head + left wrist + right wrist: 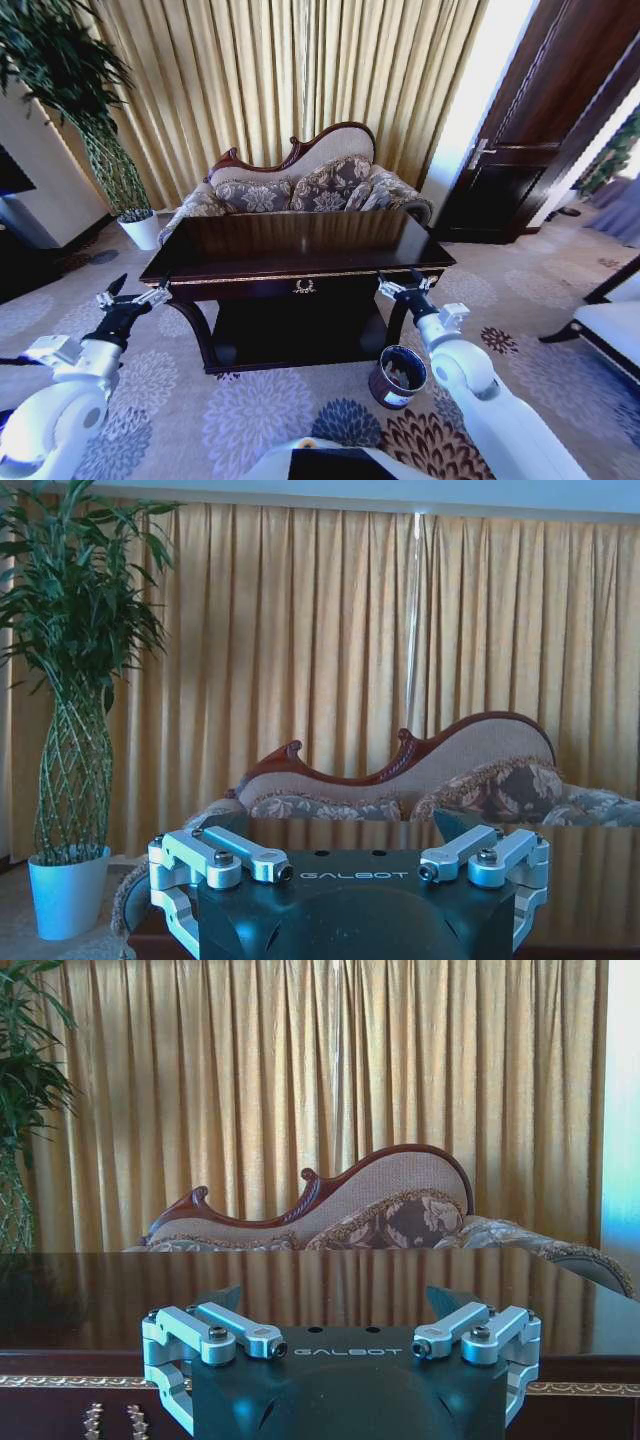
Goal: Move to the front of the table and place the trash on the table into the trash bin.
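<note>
The dark glossy table [300,245] with gold trim stands straight ahead, its top reflecting the curtains. The trash is in the bin. On the carpet by the table's front right leg stands the small dark round trash bin [398,375]. My left gripper [135,290] hovers open just off the table's front left corner. My right gripper [402,285] is open at the front right corner, above the bin. The table top [300,1285] stretches beyond the open right gripper [338,1300] in the right wrist view. The left gripper [345,830] is open before the table edge [580,850].
A patterned sofa [300,185] sits right behind the table, in front of gold curtains. A tall plant in a white pot [140,228] stands at the back left. A dark door [520,150] and a white seat [610,320] are on the right.
</note>
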### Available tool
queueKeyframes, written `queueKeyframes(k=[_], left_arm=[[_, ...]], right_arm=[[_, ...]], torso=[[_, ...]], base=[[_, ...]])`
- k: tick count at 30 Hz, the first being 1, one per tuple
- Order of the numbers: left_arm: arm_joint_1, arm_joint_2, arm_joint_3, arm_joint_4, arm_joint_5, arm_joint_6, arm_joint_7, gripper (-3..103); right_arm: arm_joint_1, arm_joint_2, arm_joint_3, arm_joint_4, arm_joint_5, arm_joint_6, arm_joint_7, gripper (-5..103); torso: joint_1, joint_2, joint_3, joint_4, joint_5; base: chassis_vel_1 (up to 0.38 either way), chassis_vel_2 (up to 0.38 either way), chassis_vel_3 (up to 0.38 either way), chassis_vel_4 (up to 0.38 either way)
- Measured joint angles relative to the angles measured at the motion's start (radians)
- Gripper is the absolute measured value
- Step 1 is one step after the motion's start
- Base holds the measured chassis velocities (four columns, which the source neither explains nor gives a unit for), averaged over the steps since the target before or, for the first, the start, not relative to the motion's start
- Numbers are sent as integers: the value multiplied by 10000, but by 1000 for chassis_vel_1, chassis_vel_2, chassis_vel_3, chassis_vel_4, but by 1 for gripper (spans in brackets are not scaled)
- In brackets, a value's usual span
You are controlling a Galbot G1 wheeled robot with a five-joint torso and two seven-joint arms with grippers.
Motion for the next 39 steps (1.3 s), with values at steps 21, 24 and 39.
queueKeyframes(k=[21,24,39], left_arm=[[-47,40,12,-1,-18,389,27,100],[-35,31,12,0,-17,390,31,100],[-35,18,45,-70,-18,419,59,100]], right_arm=[[-148,134,63,27,-108,-67,-76,100],[-148,129,67,28,-108,-60,-76,100],[-313,127,205,190,-108,-19,-80,100]], torso=[[1,-2,1,0,-1],[0,-1,1,1,-1],[1,-1,1,2,-1]], base=[[44,-46,-47,50],[151,-170,-157,143],[147,-151,-142,138]])
